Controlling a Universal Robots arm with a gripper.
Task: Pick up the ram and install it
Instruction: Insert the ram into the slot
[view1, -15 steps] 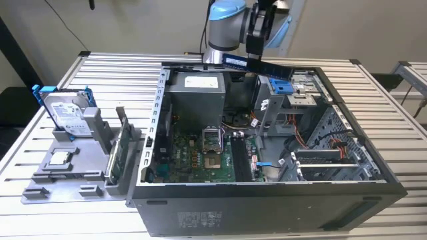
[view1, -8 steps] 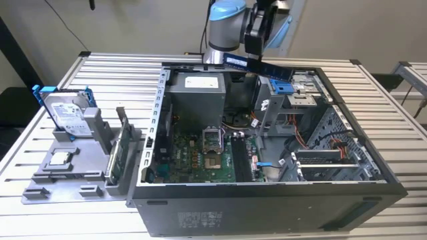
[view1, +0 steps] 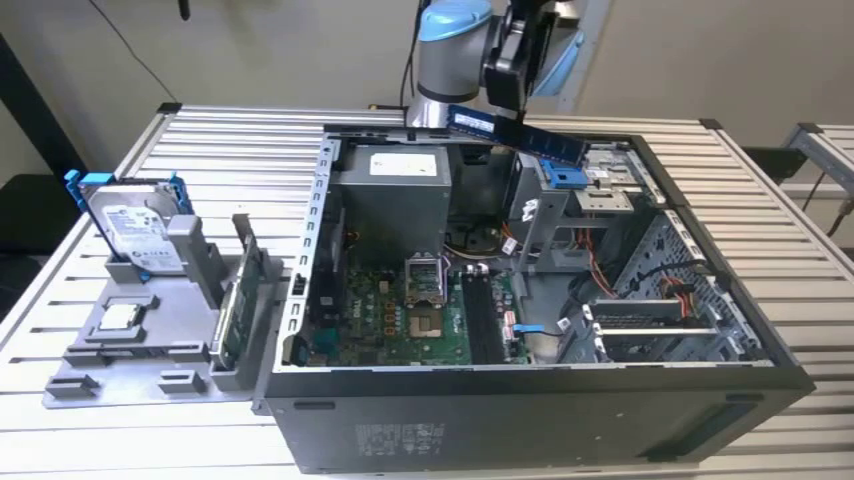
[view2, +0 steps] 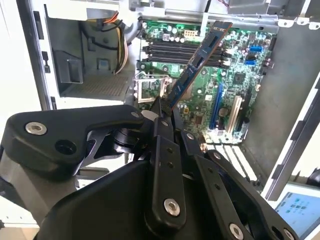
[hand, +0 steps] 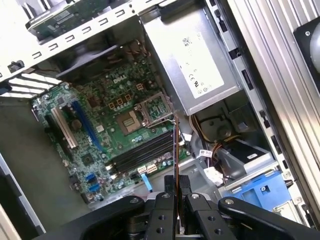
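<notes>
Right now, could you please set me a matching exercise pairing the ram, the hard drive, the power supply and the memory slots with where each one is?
Things:
1. ram
2. hard drive
3. power supply
4. memory slots

Places:
A. upright on the grey fixture, beside the computer case
B. on the green motherboard
C. clamped in the jaws above the case
D. inside the case, a grey box with a white label

Pairs: 1-C, 2-A, 3-D, 4-B
</notes>
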